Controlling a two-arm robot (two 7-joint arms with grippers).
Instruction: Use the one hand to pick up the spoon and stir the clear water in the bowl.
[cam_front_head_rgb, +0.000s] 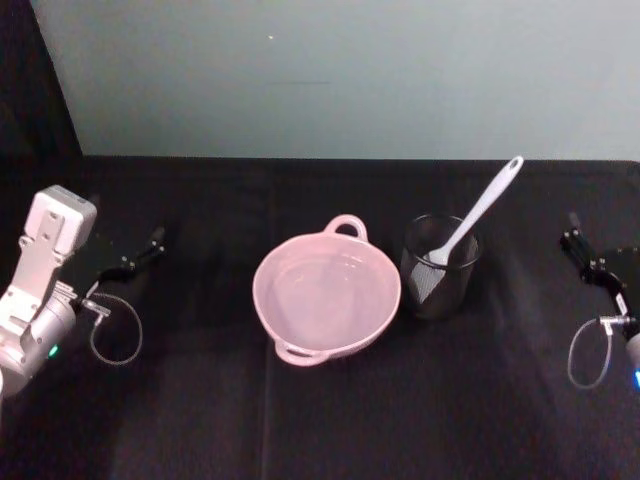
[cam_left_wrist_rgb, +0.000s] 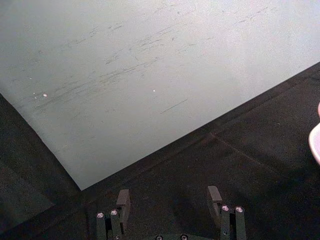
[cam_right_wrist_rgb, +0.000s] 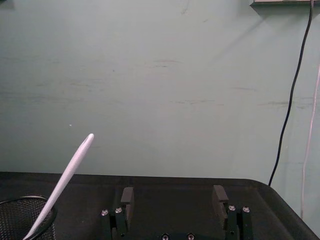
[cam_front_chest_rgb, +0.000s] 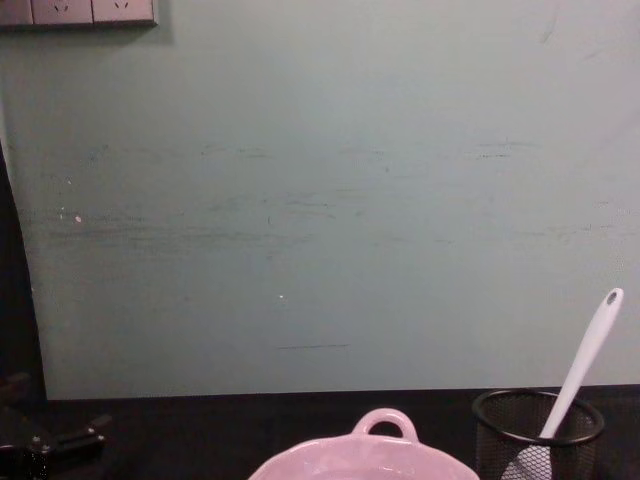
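Spoon (cam_front_head_rgb: 478, 220) leaning in mesh cup (cam_front_head_rgb: 440, 266), right hand (cam_front_head_rgb: 578, 247) spread, left hand (cam_front_head_rgb: 150, 243) spread, both parked

Dim even light, greenish cast, soft focus, faint shadows

A bare robot test bench in a lab. A black cloth table (cam_front_head_rgb: 320, 420) meets a scuffed pale green wall (cam_front_chest_rgb: 320, 200), with wall sockets (cam_front_chest_rgb: 80, 11) and a hanging cable (cam_right_wrist_rgb: 292, 90) beyond the right gripper (cam_right_wrist_rgb: 174, 197)

White-silver left arm (cam_front_head_rgb: 40, 290) with green light, black grippers, looped grey cables, silver-screwed fingers (cam_right_wrist_rgb: 126, 196)
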